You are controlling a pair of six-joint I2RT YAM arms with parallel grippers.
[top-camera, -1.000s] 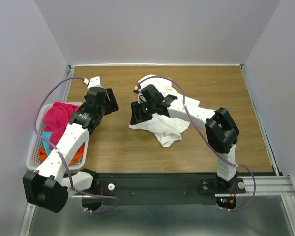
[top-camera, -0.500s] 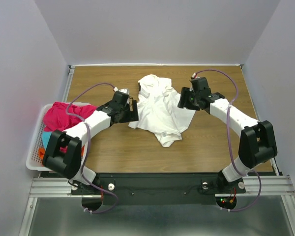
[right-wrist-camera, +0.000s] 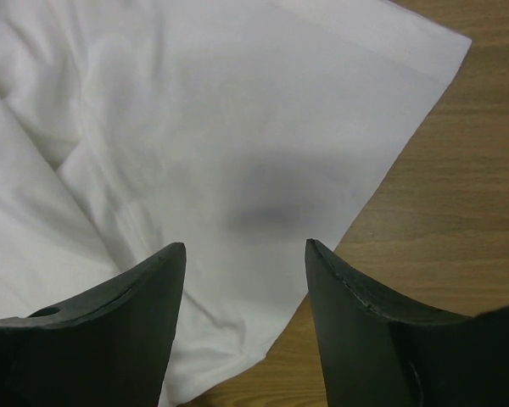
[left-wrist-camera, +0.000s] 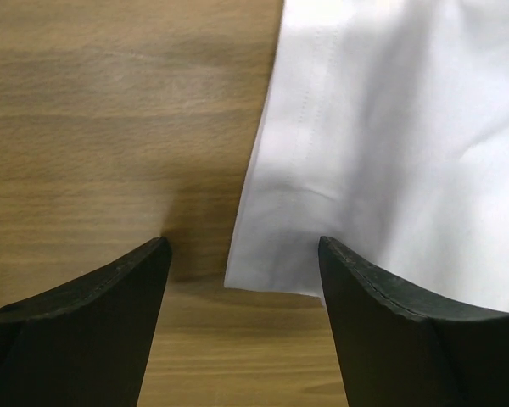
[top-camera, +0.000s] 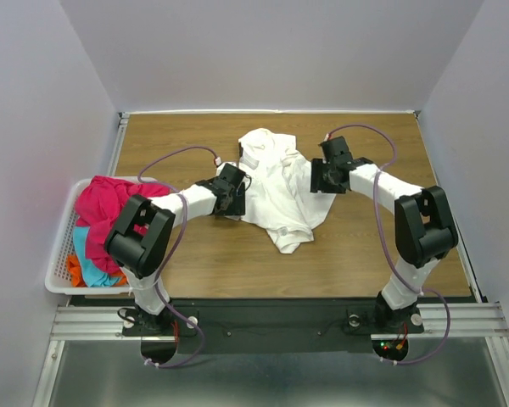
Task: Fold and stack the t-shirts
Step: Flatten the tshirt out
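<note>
- The white shirt (top-camera: 276,182) lies rumpled on the table (top-camera: 187,246), unfolded. It is my landmark for everything else.
- My left fingers (top-camera: 235,193) sit at the shirt's left edge, spread wide and holding nothing. In the wrist view a hemmed corner lies flat on the wood between them.
- My right fingers (top-camera: 327,180) hover over the shirt's right side, also spread and empty. A straight hem runs just beyond them.
- As I judge it, the step in hand is to pinch both sides and pull the shirt out flat.
- On the left I want to go straight down onto that corner, one finger on the wood and one on the cloth, then close so only one layer comes up.
- On the right I would shift out towards the hem first, because a pinch in mid-cloth would gather a bunch.
- Then I would lift both sides evenly and pull apart gently.
- The magenta shirt (top-camera: 102,203) waits in the basket (top-camera: 58,275), well to the left of the white shirt.
</note>
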